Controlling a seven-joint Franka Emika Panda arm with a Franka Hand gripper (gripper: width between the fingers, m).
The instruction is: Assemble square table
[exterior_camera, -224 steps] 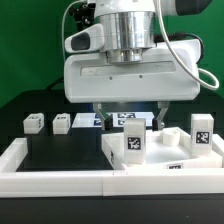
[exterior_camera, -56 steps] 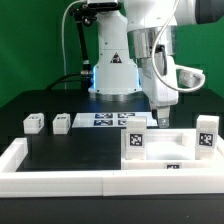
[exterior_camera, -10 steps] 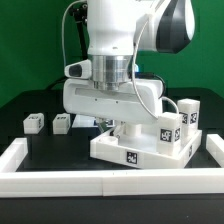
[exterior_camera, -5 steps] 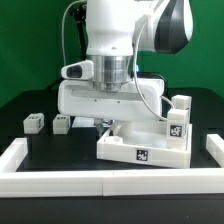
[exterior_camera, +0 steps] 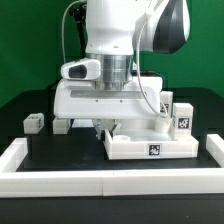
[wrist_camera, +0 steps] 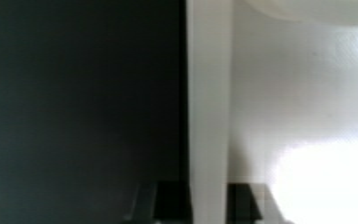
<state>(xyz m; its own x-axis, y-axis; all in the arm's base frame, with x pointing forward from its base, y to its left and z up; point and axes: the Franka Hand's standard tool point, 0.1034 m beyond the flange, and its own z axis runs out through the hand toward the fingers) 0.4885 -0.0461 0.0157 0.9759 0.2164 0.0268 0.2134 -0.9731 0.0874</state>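
Observation:
The square table's white slab (exterior_camera: 150,146) lies flat on the black surface at the exterior view's right, with a tag on its near edge. Two tagged white leg blocks (exterior_camera: 181,114) stand on its far right part. My gripper (exterior_camera: 112,128) sits at the slab's left edge and is shut on it. In the wrist view, the slab's edge (wrist_camera: 208,100) runs between my two dark fingers (wrist_camera: 172,202), and my gripper (wrist_camera: 208,203) clamps it. Two loose leg blocks (exterior_camera: 33,122) lie at the left, the second one (exterior_camera: 62,126) partly hidden by my hand.
A long white rail (exterior_camera: 100,181) borders the black surface at the front, with raised ends at the left (exterior_camera: 14,152) and right (exterior_camera: 213,150). My arm hides the marker board. A green backdrop stands behind.
The slab has turned in my grip: its tagged edge, angled a second ago, now faces the front squarely. The slab and its two legs have shifted.

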